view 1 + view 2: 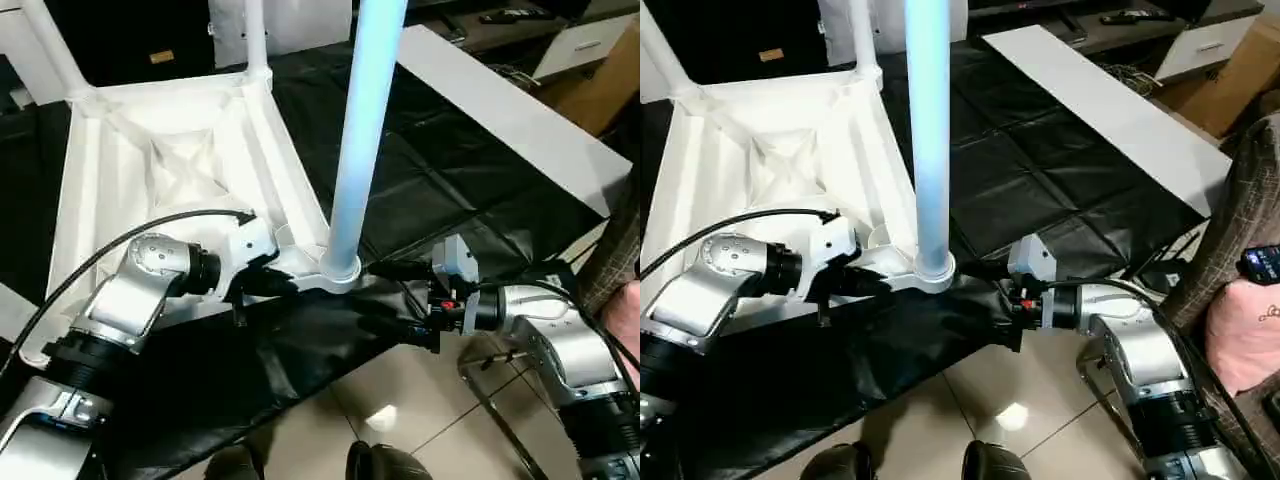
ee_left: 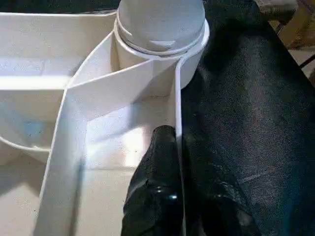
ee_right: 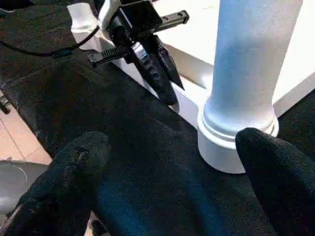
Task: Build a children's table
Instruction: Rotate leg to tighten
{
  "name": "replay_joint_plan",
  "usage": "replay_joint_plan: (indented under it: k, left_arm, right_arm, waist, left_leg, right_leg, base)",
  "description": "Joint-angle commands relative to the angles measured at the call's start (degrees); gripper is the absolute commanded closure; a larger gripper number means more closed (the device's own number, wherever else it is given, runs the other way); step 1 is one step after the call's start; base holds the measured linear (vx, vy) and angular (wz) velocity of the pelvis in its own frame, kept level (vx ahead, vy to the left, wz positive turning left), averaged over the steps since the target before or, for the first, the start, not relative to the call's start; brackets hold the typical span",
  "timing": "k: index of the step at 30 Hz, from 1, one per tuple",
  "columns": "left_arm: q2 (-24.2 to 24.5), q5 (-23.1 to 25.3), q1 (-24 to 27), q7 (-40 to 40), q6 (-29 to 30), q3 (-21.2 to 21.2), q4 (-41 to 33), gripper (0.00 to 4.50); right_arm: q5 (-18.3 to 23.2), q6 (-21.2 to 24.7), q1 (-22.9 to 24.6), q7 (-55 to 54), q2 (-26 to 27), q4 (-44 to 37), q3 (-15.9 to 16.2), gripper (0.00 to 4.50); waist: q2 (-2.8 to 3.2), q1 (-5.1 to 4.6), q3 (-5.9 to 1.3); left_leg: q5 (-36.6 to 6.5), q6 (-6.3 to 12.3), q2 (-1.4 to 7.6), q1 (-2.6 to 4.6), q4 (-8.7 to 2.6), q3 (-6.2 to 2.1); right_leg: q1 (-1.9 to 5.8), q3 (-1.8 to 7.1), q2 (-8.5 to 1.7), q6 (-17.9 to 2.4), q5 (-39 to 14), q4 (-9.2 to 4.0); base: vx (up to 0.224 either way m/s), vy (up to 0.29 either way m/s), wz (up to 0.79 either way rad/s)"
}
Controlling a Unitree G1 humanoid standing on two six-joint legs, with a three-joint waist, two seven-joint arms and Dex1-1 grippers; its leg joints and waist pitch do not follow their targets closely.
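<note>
The children's table lies upside down on black cloth, its white top (image 1: 160, 160) showing its ribbed underside. One white leg (image 1: 362, 130) stands upright in the near corner socket (image 1: 338, 268). Two more legs (image 1: 50, 45) rise from the far corners. My left gripper (image 1: 275, 280) is shut on the top's raised rim (image 2: 178, 123) just beside that socket, one black finger (image 2: 157, 187) inside the rim and the other outside. My right gripper (image 1: 395, 300) hangs open over the cloth, close to the socket from the other side, with nothing between its fingers (image 3: 74, 187).
The table edge with hanging black cloth (image 1: 300, 370) runs just below both grippers, above tiled floor (image 1: 400, 400). A long white board (image 1: 510, 105) lies at the back right. A metal frame (image 1: 490, 390) stands under my right arm. A sofa with a pink cushion shows at the right edge.
</note>
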Motion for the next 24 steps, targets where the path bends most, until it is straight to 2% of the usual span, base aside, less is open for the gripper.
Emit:
replay_joint_plan:
  k: [1,5,6,7,8,9,10,11,12,13,14,17,21,23,24]
  left_arm:
    - [0.45,0.09,1.23,-2.89,-2.40,-1.75,1.91,4.46]
    - [0.75,-1.02,2.04,-7.94,-6.08,-3.67,1.91,4.46]
    - [0.96,-1.27,2.19,-9.47,-6.88,-4.25,1.58,4.46]
    - [1.11,-1.42,2.25,-10.39,-7.34,-4.61,1.38,4.46]
    - [1.34,-1.53,2.29,-11.89,-8.11,-5.31,1.07,4.46]
    - [1.39,-1.73,2.20,-13.17,-8.62,-5.86,0.89,4.46]
    - [1.38,-1.85,2.12,-13.84,-8.89,-6.15,0.84,4.46]
    - [1.39,-1.98,1.88,-14.84,-9.47,-6.55,0.81,4.46]
    - [1.26,-2.07,1.52,-15.54,-9.84,-6.86,0.87,4.46]
    - [1.17,-2.13,1.27,-15.87,-9.89,-7.01,0.85,4.49]
    - [0.91,-2.11,0.76,-16.57,-10.19,-7.19,1.04,4.50]
    - [0.61,-1.92,0.27,-17.12,-10.54,-7.21,1.51,4.50]
    - [-0.37,-1.62,-1.15,-17.81,-11.29,-7.03,3.12,4.50]
    - [-0.77,-1.81,-1.50,-17.88,-11.36,-6.84,3.47,4.50]
    - [-0.90,-2.07,-1.67,-17.86,-11.38,-6.80,3.62,4.50]
  right_arm:
    - [0.51,-0.58,-1.11,-0.09,-0.31,0.44,-0.38,0.00]
    - [0.17,-1.94,-4.76,0.18,-0.24,4.01,-0.77,0.00]
    - [0.07,-2.38,-5.67,1.15,-0.41,4.98,-0.51,0.00]
    - [-0.12,-3.27,-6.43,2.20,-0.58,5.86,-0.19,0.00]
    - [-0.14,-4.21,-7.25,3.81,-0.79,6.87,0.19,0.00]
    - [0.11,-4.49,-7.97,5.56,-1.06,7.68,0.55,0.00]
    - [0.32,-4.53,-8.33,6.61,-1.23,8.08,0.75,0.00]
    - [0.36,-4.78,-8.93,7.89,-1.34,8.73,1.20,0.00]
    - [0.35,-5.03,-9.56,9.05,-1.42,9.50,1.63,0.00]
    - [0.36,-5.08,-9.96,9.81,-1.42,10.00,1.93,0.19]
    - [0.39,-5.03,-10.82,11.20,-1.37,11.14,2.58,0.30]
    - [0.46,-4.63,-11.56,12.51,-1.32,12.12,3.34,0.40]
    - [-1.06,-6.35,-13.99,14.55,-0.05,16.66,5.06,0.76]
    - [-1.57,-7.13,-15.21,14.48,1.11,18.48,5.26,0.86]
    - [-1.77,-7.61,-15.81,14.64,1.65,19.42,5.33,1.11]
  waist:
    - [0.03,0.18,-3.65]
    - [0.05,0.03,-3.52]
    - [0.17,0.17,-3.64]
    - [0.20,0.16,-3.68]
    - [0.19,0.48,-3.85]
    - [-0.08,0.53,-3.89]
    - [0.18,0.95,-4.03]
    - [0.16,1.03,-4.04]
    - [-0.10,1.16,-4.17]
    - [-0.14,1.20,-4.14]
    - [0.01,1.42,-4.18]
    - [-0.08,1.66,-4.11]
    - [-0.12,1.99,-3.91]
    - [-0.10,2.20,-4.02]
    - [-0.09,2.18,-4.06]
  left_leg:
    - [-12.12,4.63,2.77,0.09,-3.84,-0.31]
    - [-12.71,4.06,2.77,0.17,-3.99,-0.37]
    - [-12.54,4.07,2.89,0.45,-3.90,-0.31]
    - [-12.23,4.11,2.94,0.55,-3.86,-0.20]
    - [-10.70,4.70,3.06,0.54,-3.75,-0.11]
    - [-10.12,5.06,3.05,0.50,-3.70,0.00]
    - [-8.64,5.73,3.12,0.67,-3.57,0.10]
    - [-7.84,6.06,3.14,0.67,-3.52,0.17]
    - [-6.80,6.84,3.16,0.69,-3.43,0.31]
    - [-6.69,7.14,3.19,0.68,-3.44,0.35]
    - [-6.55,7.49,3.21,0.62,-3.34,0.43]
    - [-7.12,7.22,3.24,0.63,-3.37,0.58]
    - [-9.31,5.87,3.17,0.72,-3.45,0.72]
    - [-9.37,5.32,3.30,0.90,-3.45,0.77]
    - [-8.81,5.20,3.29,0.75,-3.51,0.73]
  right_leg:
    - [3.13,3.50,-3.90,-12.39,-19.52,-4.60]
    - [2.96,3.55,-3.91,-11.88,-21.49,-4.75]
    - [2.80,3.63,-4.02,-12.13,-20.91,-4.71]
    - [2.70,3.71,-3.95,-12.47,-19.98,-4.58]
    - [2.79,3.67,-3.88,-13.69,-16.25,-4.04]
    - [2.85,3.67,-3.81,-14.00,-15.09,-3.94]
    - [2.83,3.68,-3.83,-14.94,-12.34,-3.55]
    - [2.81,3.68,-3.73,-15.34,-10.89,-3.36]
    - [2.89,3.59,-3.64,-16.03,-8.84,-3.07]
    - [2.90,3.55,-3.66,-16.43,-8.43,-2.93]
    - [3.00,3.53,-3.80,-16.70,-8.39,-2.86]
    - [2.99,3.64,-3.91,-16.41,-9.65,-2.97]
    - [2.76,3.76,-4.13,-15.34,-14.44,-3.52]
    - [2.66,3.87,-4.23,-15.14,-14.84,-3.51]
    - [2.81,3.78,-4.14,-15.17,-14.31,-3.39]
  base:
    - [0.000,0.000,0.00]
    - [0.000,0.000,0.00]
    - [0.000,0.000,0.00]
    - [0.000,0.000,0.00]
    - [0.000,0.000,0.00]
    - [0.000,0.000,0.00]
    - [0.000,0.000,0.00]
    - [0.000,0.000,0.00]
    - [0.000,0.000,0.00]
    - [0.000,0.000,0.00]
    - [0.000,0.000,0.00]
    - [0.000,0.000,0.00]
    - [0.000,0.000,0.00]
    - [0.000,0.000,0.00]
    - [0.000,0.000,0.00]
